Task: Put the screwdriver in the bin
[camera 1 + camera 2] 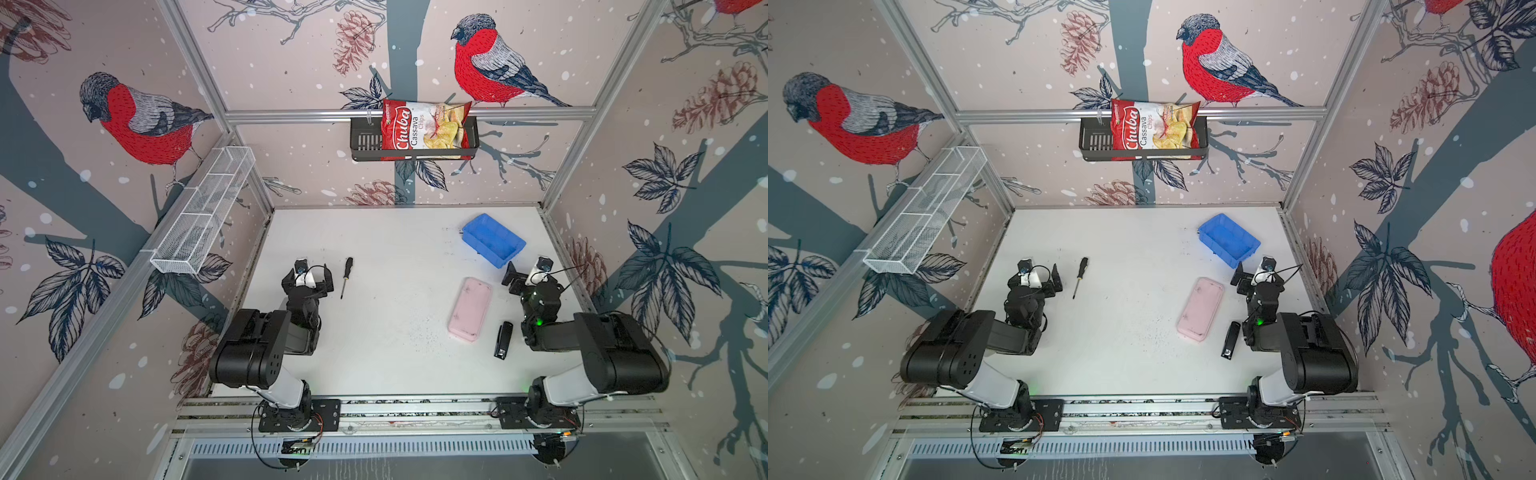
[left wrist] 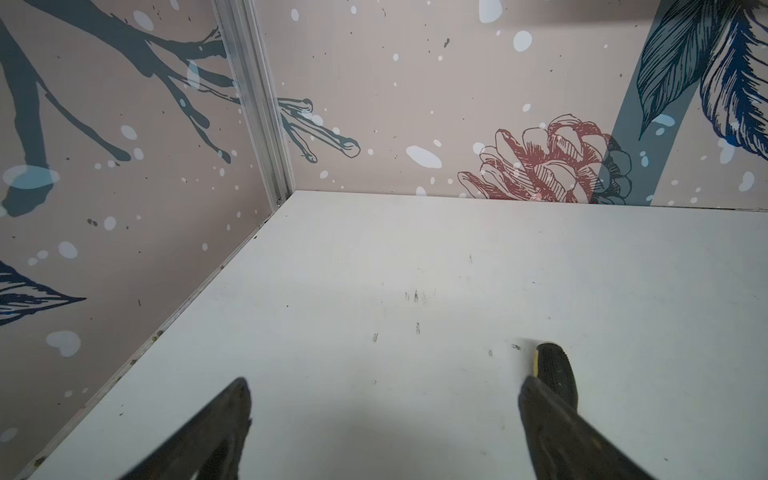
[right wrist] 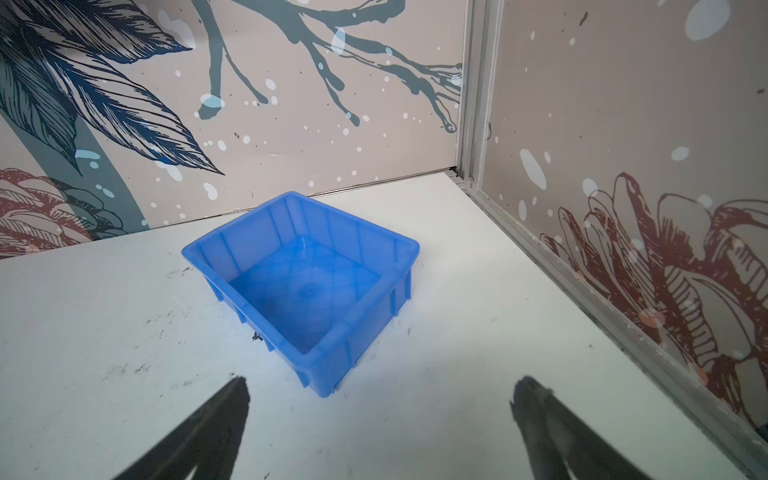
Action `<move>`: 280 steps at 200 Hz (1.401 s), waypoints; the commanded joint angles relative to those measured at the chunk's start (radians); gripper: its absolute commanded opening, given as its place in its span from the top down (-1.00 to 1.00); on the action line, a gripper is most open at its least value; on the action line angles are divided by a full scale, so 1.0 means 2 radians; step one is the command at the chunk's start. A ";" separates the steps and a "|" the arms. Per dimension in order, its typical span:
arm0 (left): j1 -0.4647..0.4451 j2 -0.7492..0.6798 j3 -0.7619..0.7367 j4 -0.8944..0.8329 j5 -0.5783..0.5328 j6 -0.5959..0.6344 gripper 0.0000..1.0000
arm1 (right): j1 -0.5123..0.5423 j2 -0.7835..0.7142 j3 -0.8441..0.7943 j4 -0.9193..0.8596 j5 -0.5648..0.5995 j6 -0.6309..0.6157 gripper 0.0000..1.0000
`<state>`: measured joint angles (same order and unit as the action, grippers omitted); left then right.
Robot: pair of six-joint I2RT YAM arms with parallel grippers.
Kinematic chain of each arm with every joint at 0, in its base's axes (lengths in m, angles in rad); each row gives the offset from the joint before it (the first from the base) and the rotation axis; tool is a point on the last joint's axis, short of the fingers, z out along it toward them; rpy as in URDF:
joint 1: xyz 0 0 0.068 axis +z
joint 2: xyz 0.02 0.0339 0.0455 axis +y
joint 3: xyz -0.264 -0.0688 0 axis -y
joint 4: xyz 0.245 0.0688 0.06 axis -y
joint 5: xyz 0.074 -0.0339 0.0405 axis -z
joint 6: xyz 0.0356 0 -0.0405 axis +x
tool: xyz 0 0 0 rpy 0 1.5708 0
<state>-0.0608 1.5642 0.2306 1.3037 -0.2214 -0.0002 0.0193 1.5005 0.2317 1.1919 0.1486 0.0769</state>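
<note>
Leftmost, the white mesh basket point(image 1: 203, 212) hangs on the side wall, above and to the outer side of the left claw point(image 1: 308, 276). That claw hovers low over the table point(image 1: 395, 249) with its jaws spread wide and nothing between them. The table's left edge runs close along its outer side.

The screwdriver point(image 1: 346, 276) lies flat just beside this claw's inner finger, outside the jaws and apart from them. Its handle points toward the back wall and its shaft back toward the arm bases. Beyond the screwdriver, bare tabletop stretches from this claw to the pink case point(image 1: 470, 309) and on to the back edge.

The pink case and a black stapler point(image 1: 503, 340) lie side by side, behind and inward of the right claw point(image 1: 532, 276). This claw is also spread wide and grips nothing. The bin point(image 1: 484, 251) sits ahead of it and slightly inward, near the back right corner. The right wall runs close along this claw's outer side.

The left wrist view shows the left claw point(image 2: 384, 386) facing bare table, with only the screwdriver's point(image 2: 555, 365) yellow-marked handle end peeking past one finger. The shaft shows only in the top views. The right wrist view, over the right claw point(image 3: 381, 386), shows the bin's point(image 3: 361, 309) ribbed walls and blue floor plainly. Neither wrist view shows the case or the stapler.
</note>
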 commanded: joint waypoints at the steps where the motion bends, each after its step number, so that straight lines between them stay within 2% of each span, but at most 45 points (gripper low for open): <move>1: 0.001 -0.001 0.000 0.009 -0.005 0.000 -0.97 | 0.001 0.000 0.002 0.001 0.005 0.000 -0.99; 158: 0.001 -0.002 -0.001 0.010 -0.005 0.000 -0.97 | -0.003 -0.001 0.002 0.000 -0.001 0.001 -0.99; 188: -0.003 -0.007 -0.002 0.008 0.003 0.008 -0.97 | 0.002 -0.008 0.002 -0.003 0.014 0.001 -0.99; 218: -0.023 -0.047 0.004 -0.035 -0.003 0.031 -0.97 | 0.003 -0.043 0.013 -0.050 0.016 0.000 -0.99; 280: -0.058 -0.139 0.033 -0.169 -0.019 0.040 -0.97 | 0.010 -0.121 0.039 -0.167 0.035 0.012 -0.99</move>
<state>-0.1596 1.3418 0.2634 1.1007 -0.2420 0.0639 0.0349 1.3075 0.2832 0.9829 0.1822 0.0769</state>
